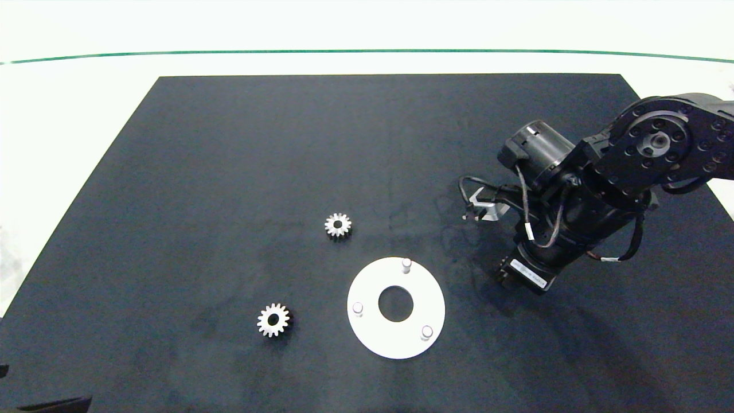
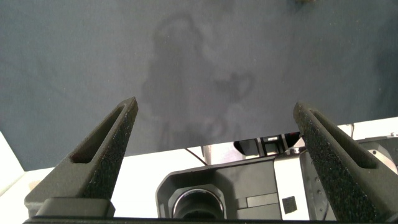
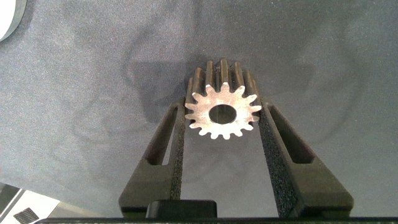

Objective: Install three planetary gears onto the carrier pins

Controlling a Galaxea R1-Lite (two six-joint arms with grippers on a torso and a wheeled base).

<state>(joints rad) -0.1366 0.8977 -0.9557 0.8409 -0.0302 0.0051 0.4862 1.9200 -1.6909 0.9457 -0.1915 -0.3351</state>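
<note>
The tabletop [image 1: 229, 172] lies bare across its far half and left side, so a hand could pass freely there. Obstacles sit in the near middle: the disc [image 1: 395, 307] with three upright pins [image 1: 406, 264], and two loose gears [image 1: 338, 225] left of it, well apart from each other and from the disc. The right arm [image 1: 579, 201] stands over the tabletop just right of the disc, blocking that side; its right hand [image 3: 222, 124] has a gear [image 3: 222, 112] between its fingers.
</note>
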